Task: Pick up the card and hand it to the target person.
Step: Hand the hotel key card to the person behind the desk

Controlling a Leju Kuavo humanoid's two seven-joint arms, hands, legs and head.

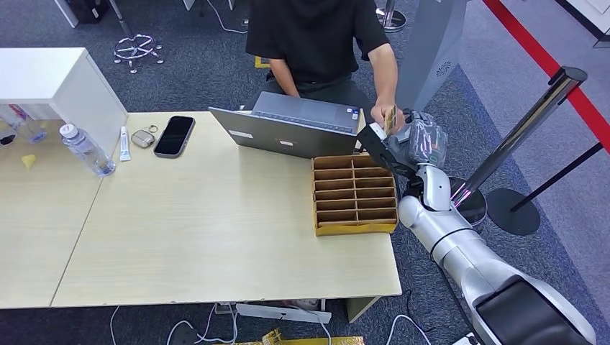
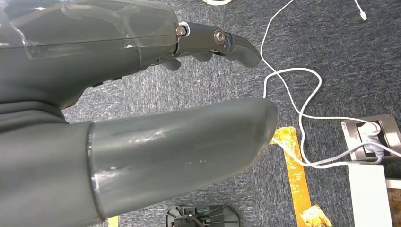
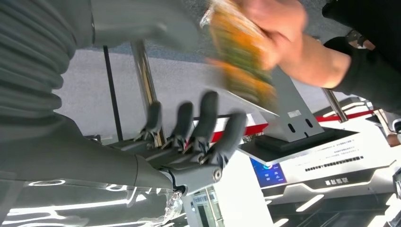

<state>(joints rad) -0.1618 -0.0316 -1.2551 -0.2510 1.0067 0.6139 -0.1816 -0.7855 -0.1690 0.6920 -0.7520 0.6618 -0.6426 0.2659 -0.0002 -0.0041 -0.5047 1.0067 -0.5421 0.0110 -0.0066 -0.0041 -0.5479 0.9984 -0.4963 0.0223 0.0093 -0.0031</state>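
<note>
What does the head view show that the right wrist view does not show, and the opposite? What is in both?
Head view alone: the table, the laptop, the cardboard divider box, a phone and a water bottle.

Right wrist view alone: the right hand seen close, its fingers spread apart and holding nothing, plus a display stand behind.

Both: the card, blurred in the wrist view, pinched by the person's hand just beside the right hand.

Right hand (image 1: 421, 140) raised, fingers (image 3: 208, 120) spread, empty.
</note>
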